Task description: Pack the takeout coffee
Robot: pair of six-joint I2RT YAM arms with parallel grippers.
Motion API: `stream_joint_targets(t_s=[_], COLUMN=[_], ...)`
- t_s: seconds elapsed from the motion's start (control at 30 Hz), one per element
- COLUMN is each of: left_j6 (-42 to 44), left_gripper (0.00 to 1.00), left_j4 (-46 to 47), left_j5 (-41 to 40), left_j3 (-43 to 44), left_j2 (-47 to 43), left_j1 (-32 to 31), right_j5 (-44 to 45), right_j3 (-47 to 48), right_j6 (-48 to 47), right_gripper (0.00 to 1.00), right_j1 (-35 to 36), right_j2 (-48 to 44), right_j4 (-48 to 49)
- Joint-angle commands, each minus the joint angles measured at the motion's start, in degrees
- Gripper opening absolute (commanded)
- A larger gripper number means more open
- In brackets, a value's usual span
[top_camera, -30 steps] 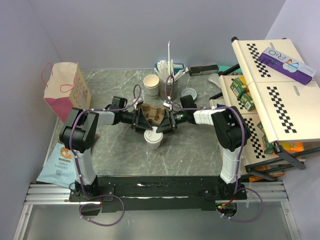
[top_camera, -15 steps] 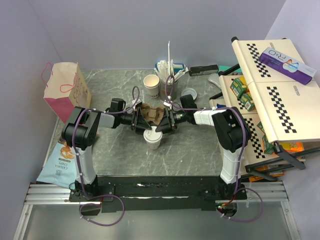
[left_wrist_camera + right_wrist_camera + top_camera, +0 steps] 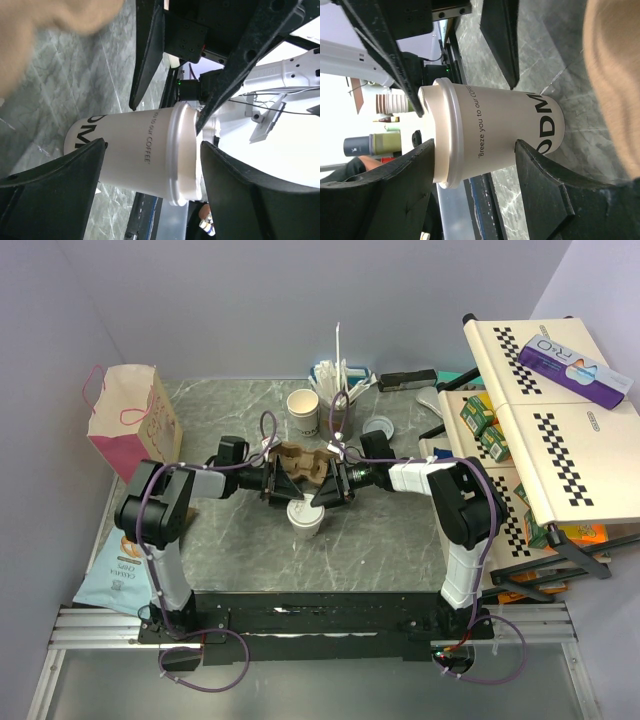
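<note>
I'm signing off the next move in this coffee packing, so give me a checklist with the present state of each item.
1. The lid is seated on the takeout coffee: ok.
2. The takeout coffee stands upright on the table: ok.
3. Fingers of the left gripper apart: ok.
4. Fingers of the right gripper apart: ok.
5. Wells of the cardboard tray free: cannot tell, the grippers partly cover it.
</note>
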Motion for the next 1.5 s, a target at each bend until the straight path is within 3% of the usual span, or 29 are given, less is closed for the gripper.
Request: stream_joint_targets(t_s=[0.0, 0.27, 0.37, 0.43, 0.6, 0.77, 0.93, 1.07, 1.47], left_j6=[7.55, 20.39, 17.60, 13.04, 16.44, 12.58, 12.40, 13.54, 14.50], left_gripper=[0.83, 0.84, 0.82, 0.81, 0.76, 0.75, 0.74, 0.74, 0.74], left_j4=[-8.71, -25.06, -22.63, -15.88, -18.48, -12.35, -12.33, -13.91, -14.26], left_j5=[-0.97, -1.05, -1.41, -0.27, -2.45, -5.27, -4.40, -4.92, -7.47], left_j3=[2.17, 3.05, 1.13, -0.54, 0.77, -1.34, -1.26, -0.64, -2.22], left_j2=[-4.81, -4.82, -1.92, 0.27, 6.68, 8.10, 6.00, 2.58, -4.46], left_j1=[0.00, -0.79, -0.36, 0.26, 0.35, 0.17, -0.27, -0.71, -0.80], right_j5=[5.76, 5.94, 5.85, 5.59, 4.45, 5.41, 2.96, 0.49, 0.32], right_j3=[-0.11, 0.06, 0.06, -0.20, -2.92, -6.08, -6.79, -6.44, -7.32], right_j6=[-4.90, -5.08, -5.43, -5.70, -5.00, -4.82, -2.54, 1.94, 0.72], right_gripper=[0.69, 0.68, 0.68, 0.68, 0.67, 0.66, 0.67, 0.75, 0.90], right_j1=[0.73, 0.65, 0.64, 0.73, 0.65, 0.73, 0.56, 0.56, 1.26], right_j2=[-0.44, 0.09, 0.44, 0.70, 0.70, 0.79, 0.00, -1.32, -5.09], right_j4=[-2.93, -3.11, -3.28, -2.93, 0.84, 3.04, 7.61, 11.83, 9.46])
